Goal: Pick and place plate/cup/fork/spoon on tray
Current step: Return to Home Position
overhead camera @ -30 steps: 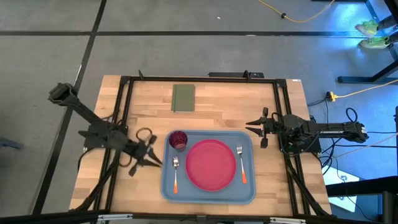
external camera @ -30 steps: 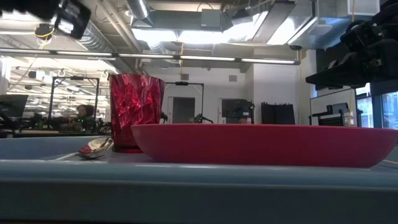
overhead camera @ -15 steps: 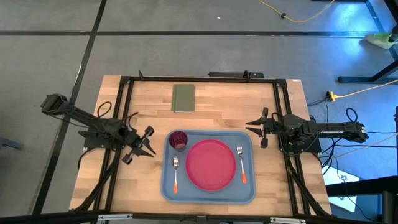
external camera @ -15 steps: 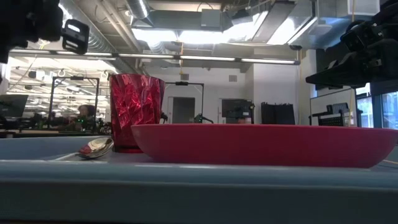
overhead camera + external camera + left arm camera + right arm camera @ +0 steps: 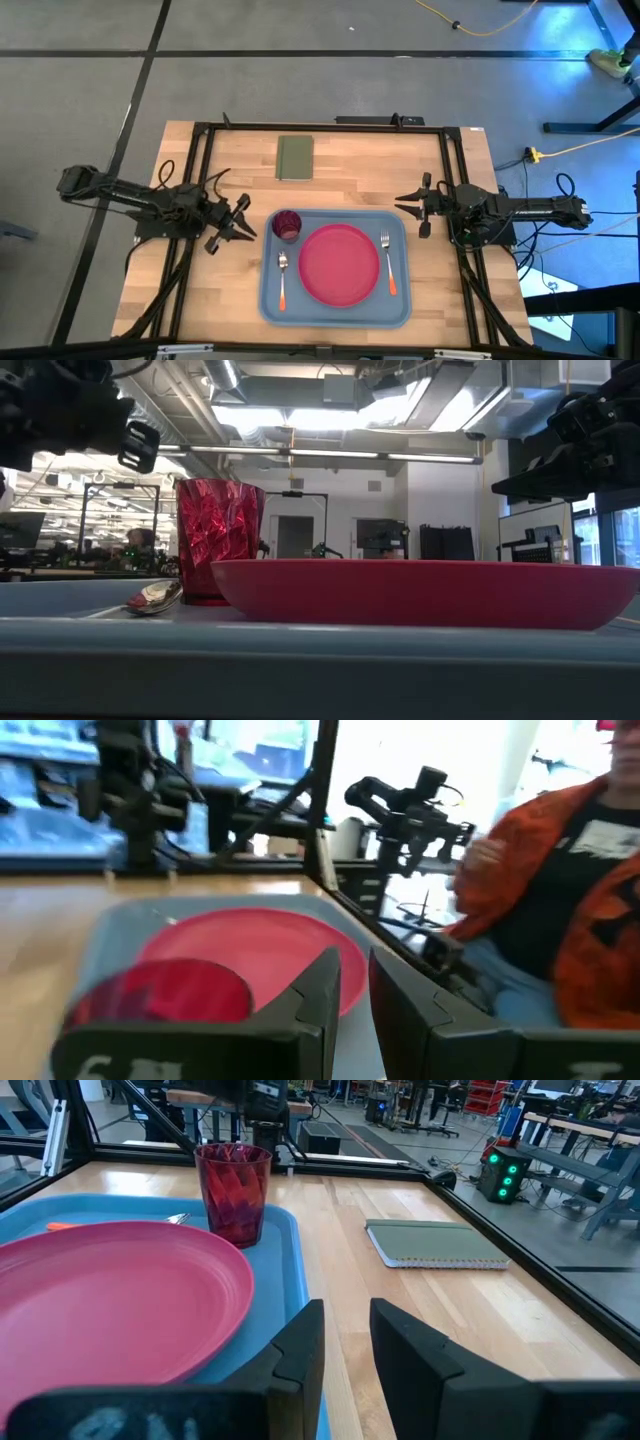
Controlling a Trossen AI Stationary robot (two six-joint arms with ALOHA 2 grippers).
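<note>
The light-blue tray (image 5: 400, 305) lies at the table's near middle. On it rest the pink-red plate (image 5: 340, 264), the dark red cup (image 5: 287, 225) upright at the far left corner, the spoon (image 5: 282, 275) left of the plate and the fork (image 5: 387, 262) right of it. My left gripper (image 5: 247, 224) hangs slightly open and empty just left of the tray, level with the cup, pointing at it (image 5: 355, 970). My right gripper (image 5: 412, 210) waits part open and empty at the tray's far right corner (image 5: 345, 1320).
An olive-green pad (image 5: 295, 157) lies on the wood toward the far edge. A black frame (image 5: 200, 160) runs around the table's top. A person in an orange top (image 5: 560, 900) is beyond the table's near side.
My left gripper has drawn back from beside the spoon, going toward the table's far edge until it is level with the cup. It has turned to point toward the right edge. The spoon stays lying on the tray.
</note>
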